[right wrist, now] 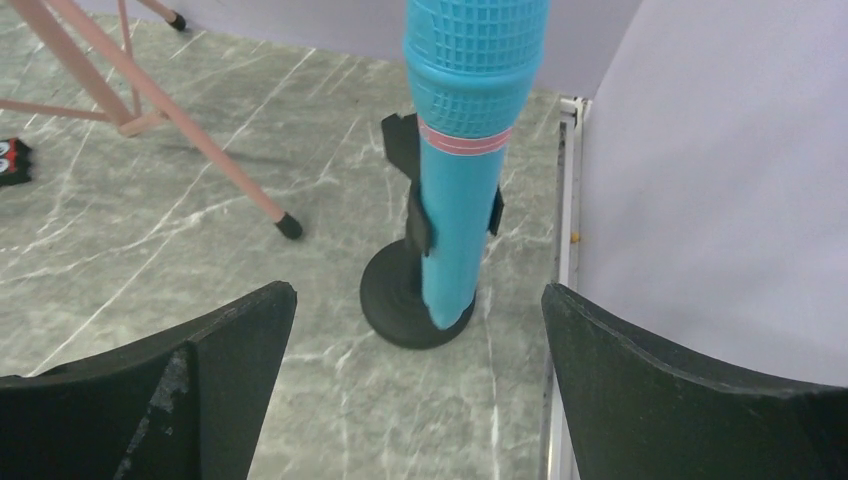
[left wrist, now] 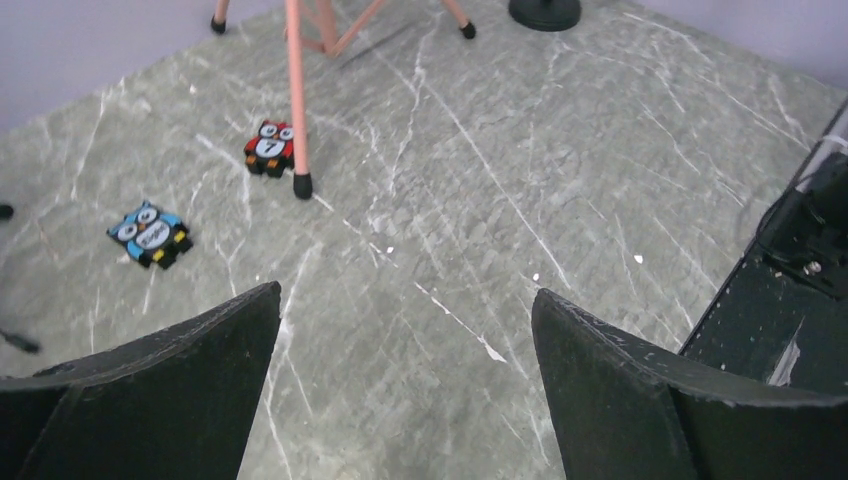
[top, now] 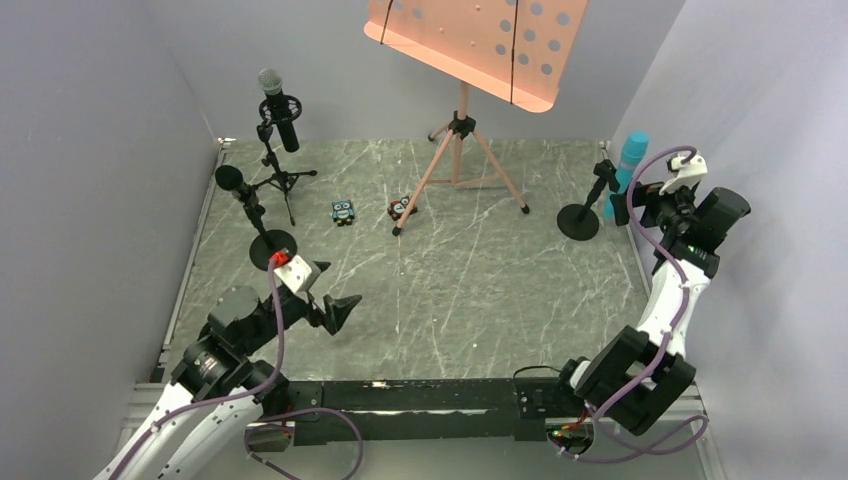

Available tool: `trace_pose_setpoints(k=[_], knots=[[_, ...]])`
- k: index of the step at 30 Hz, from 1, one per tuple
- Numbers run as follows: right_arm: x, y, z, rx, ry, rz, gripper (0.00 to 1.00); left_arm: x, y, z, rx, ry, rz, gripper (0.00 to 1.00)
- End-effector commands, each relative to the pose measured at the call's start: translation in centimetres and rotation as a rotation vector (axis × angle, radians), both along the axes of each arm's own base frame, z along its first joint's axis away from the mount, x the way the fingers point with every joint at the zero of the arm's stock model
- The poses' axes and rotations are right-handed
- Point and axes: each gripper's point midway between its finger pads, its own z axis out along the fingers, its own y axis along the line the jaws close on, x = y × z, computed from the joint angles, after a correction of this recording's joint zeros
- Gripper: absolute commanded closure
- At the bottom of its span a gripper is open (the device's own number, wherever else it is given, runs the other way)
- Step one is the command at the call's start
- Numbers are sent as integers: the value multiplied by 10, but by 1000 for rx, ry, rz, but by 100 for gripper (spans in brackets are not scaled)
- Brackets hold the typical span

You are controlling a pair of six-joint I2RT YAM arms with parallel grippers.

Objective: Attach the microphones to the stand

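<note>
the turquoise mic (right wrist: 460,170) is seated in the clip of its stand (top: 578,222) at the bench's (top: 500,290) far right edge, just ahead of the right gripper (right wrist: 417,292), spread and empty. the attaching is judged done; a clean retreat is called for. only the top view shows the silver-headed mic (top: 278,108) and black mic (top: 238,186) mounted at the left; the left gripper (left wrist: 405,292) is likewise released

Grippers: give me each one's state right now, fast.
Left gripper: open, holding nothing.
Right gripper: open, empty; the turquoise microphone sits clipped in its stand ahead of it, not gripped.
</note>
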Motion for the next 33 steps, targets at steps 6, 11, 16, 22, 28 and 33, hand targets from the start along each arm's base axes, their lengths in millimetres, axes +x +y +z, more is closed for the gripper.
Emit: trace_pose_setpoints(k=[6, 11, 16, 22, 28, 33], knots=[[-59, 19, 9, 8, 93, -58, 0, 18, 16, 48, -136, 162, 205, 1], [-84, 44, 25, 58, 114, -37, 0, 15, 20, 80, -140, 142, 210, 1], [-106, 91, 45, 178, 128, 112, 0, 13, 23, 108, -154, 120, 213, 1], [-119, 132, 70, 322, 103, 227, 0, 13, 23, 120, -168, 113, 212, 1], [-106, 195, 56, 287, 221, 339, 0, 20, 23, 119, -159, 105, 233, 1], [-101, 196, 34, 166, 271, 346, 0, 26, 30, 108, -138, 109, 286, 1]])
